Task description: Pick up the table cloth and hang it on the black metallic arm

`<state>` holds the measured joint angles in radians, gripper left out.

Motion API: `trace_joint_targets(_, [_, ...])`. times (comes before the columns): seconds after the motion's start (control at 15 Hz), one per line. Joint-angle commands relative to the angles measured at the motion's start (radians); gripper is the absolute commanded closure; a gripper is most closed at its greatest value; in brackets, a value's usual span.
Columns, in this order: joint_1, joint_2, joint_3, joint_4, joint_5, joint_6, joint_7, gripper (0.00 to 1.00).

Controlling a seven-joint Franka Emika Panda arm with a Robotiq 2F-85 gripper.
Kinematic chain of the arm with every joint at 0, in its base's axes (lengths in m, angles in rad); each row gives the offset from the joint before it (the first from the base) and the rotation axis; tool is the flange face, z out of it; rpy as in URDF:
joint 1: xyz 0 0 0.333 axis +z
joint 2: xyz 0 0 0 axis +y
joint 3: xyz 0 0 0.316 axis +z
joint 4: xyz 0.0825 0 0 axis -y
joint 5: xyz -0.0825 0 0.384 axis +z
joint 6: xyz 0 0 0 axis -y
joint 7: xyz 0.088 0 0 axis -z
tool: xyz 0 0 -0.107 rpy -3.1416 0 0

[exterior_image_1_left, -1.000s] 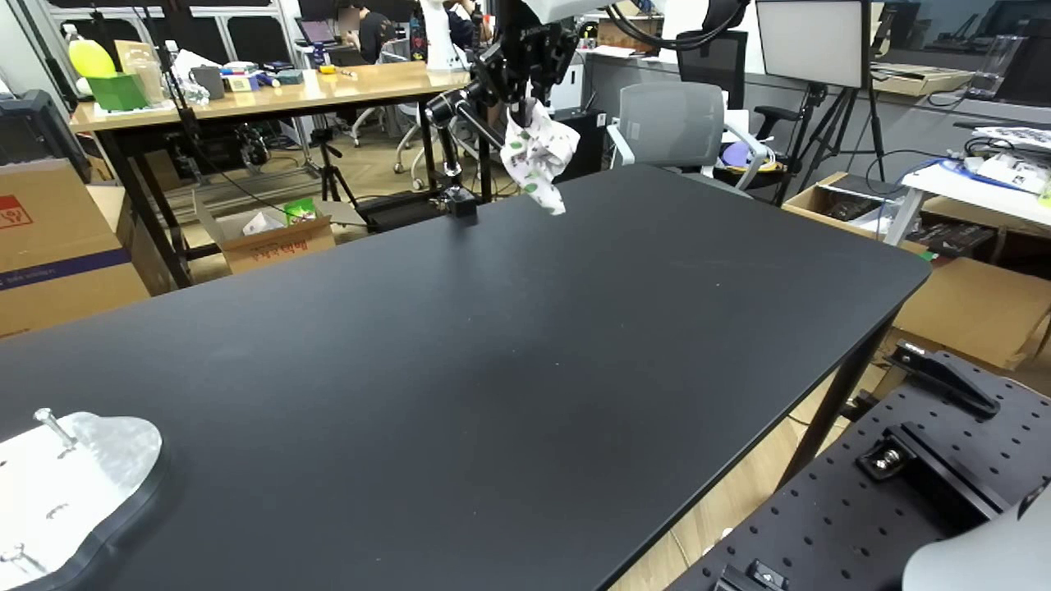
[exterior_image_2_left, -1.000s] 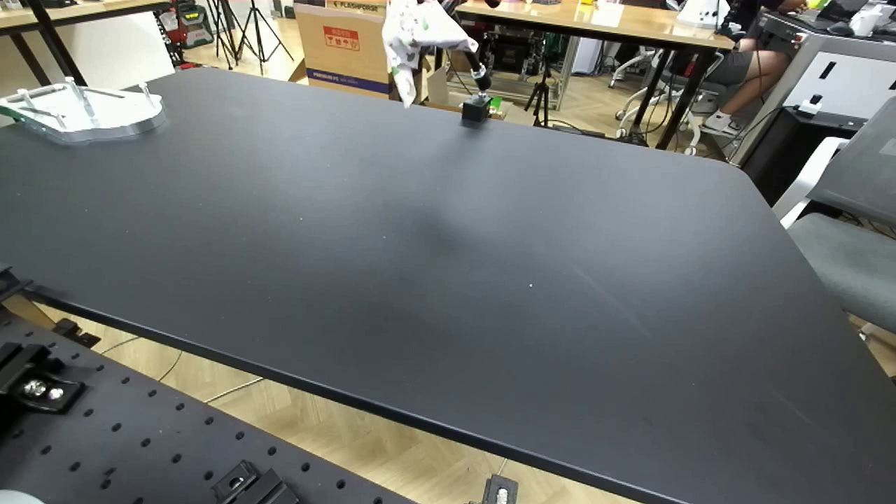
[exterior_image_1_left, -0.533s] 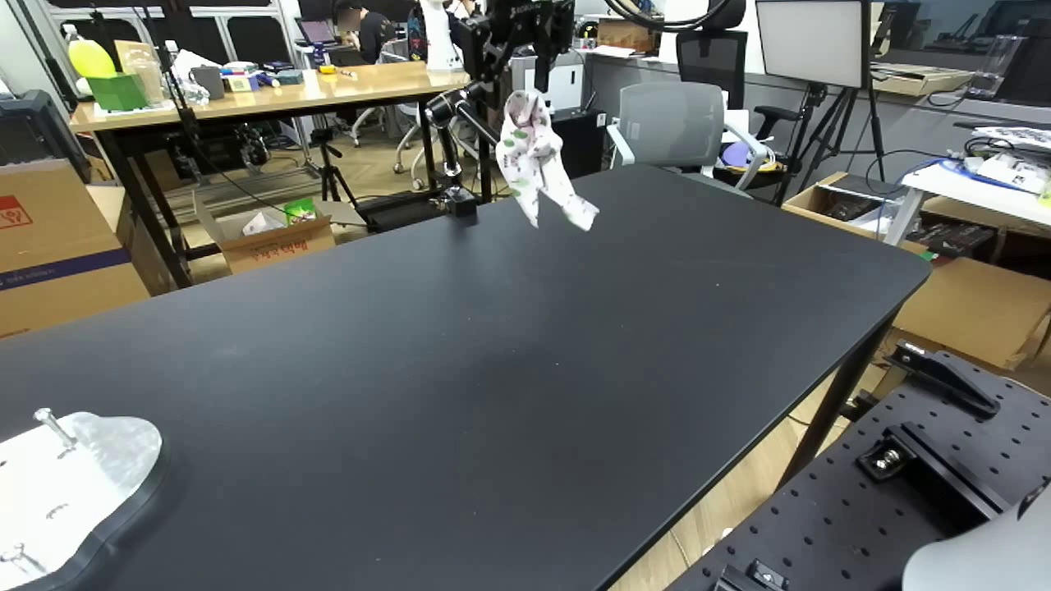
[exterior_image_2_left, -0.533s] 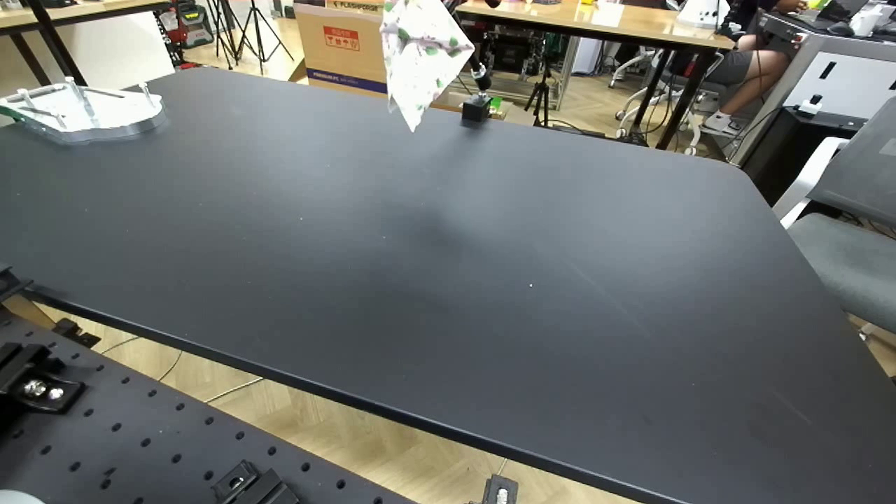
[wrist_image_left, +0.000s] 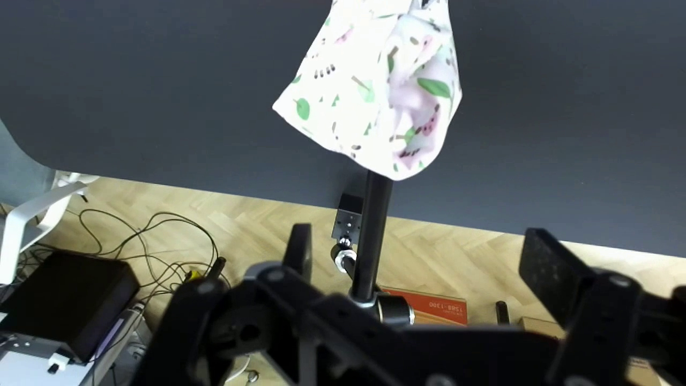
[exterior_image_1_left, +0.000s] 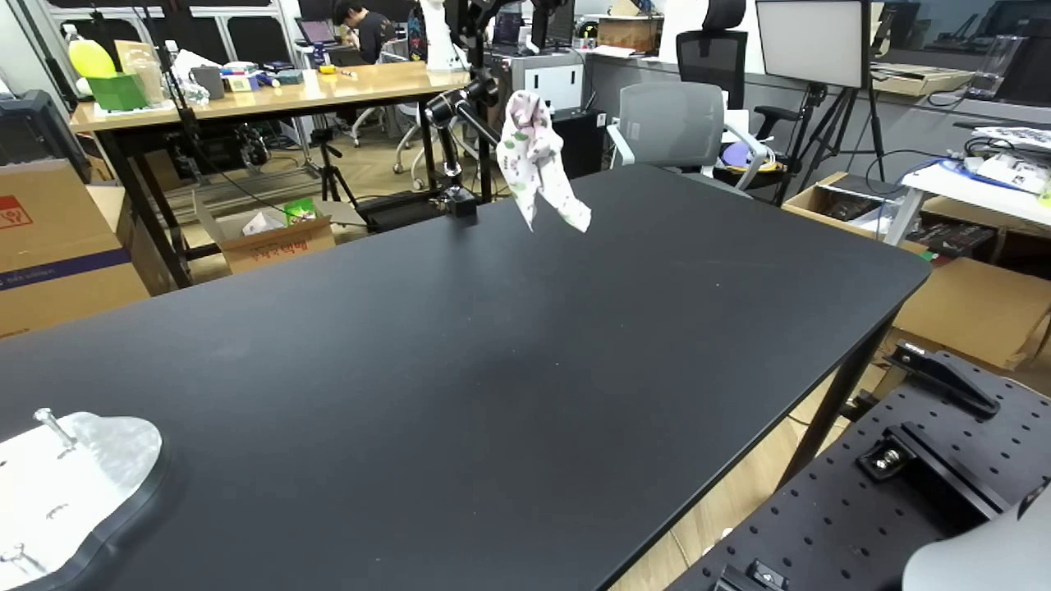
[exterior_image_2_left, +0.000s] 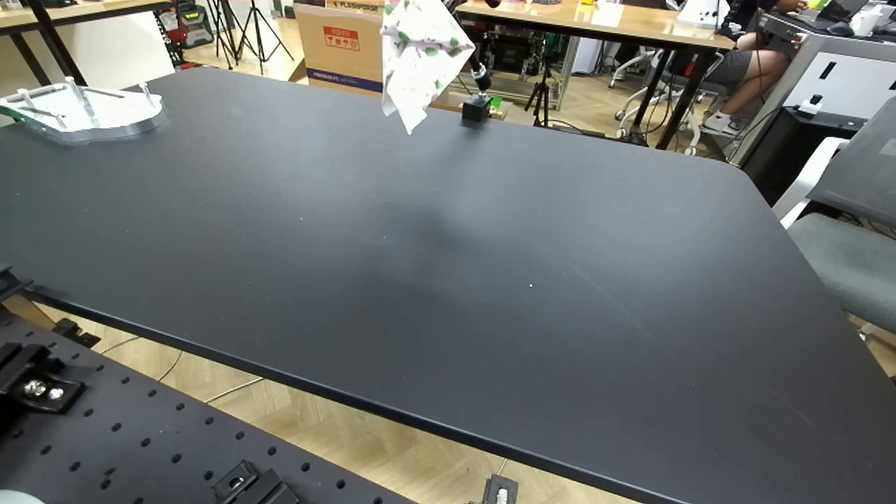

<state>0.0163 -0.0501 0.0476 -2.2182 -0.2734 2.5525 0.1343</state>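
The table cloth (wrist_image_left: pixel 375 91), white with green leaves and pink fruit prints, hangs draped on the black metallic arm (wrist_image_left: pixel 373 230) in the wrist view. Its corners dangle just above the table's far edge, and both exterior views show the same cloth (exterior_image_1_left: pixel 538 156) (exterior_image_2_left: pixel 423 59). The bar's end is hidden under the fabric. My gripper (wrist_image_left: pixel 418 233) stands open, its fingers (wrist_image_left: pixel 552 273) wide apart on either side of the bar, with no fabric between them. In an exterior view it shows only partly at the top edge, above the cloth.
The black arm's clamp (exterior_image_1_left: pixel 460 201) sits on the far edge of the dark table (exterior_image_1_left: pixel 460 369). A clear plate with metal posts (exterior_image_1_left: pixel 90 484) lies at one end. Beyond stand a grey chair (exterior_image_1_left: pixel 669 123), cardboard boxes (exterior_image_1_left: pixel 61 238) and a wooden desk (exterior_image_1_left: pixel 328 86). A perforated mounting plate (exterior_image_1_left: pixel 821 492) borders the near side.
The gripper has opened and let go of the cloth, then risen away from it. The bunched cloth has dropped into a loose hang on the arm and swings slightly.
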Motion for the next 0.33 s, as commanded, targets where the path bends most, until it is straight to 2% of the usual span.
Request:
trace_joint_targets(0.0, [0.002, -0.01, 0.0, -0.001, 0.003, -0.005, -0.004, 0.01])
trace_joint_targets(0.27, [0.002, -0.023, 0.003, -0.008, 0.003, -0.013, -0.003, 0.0])
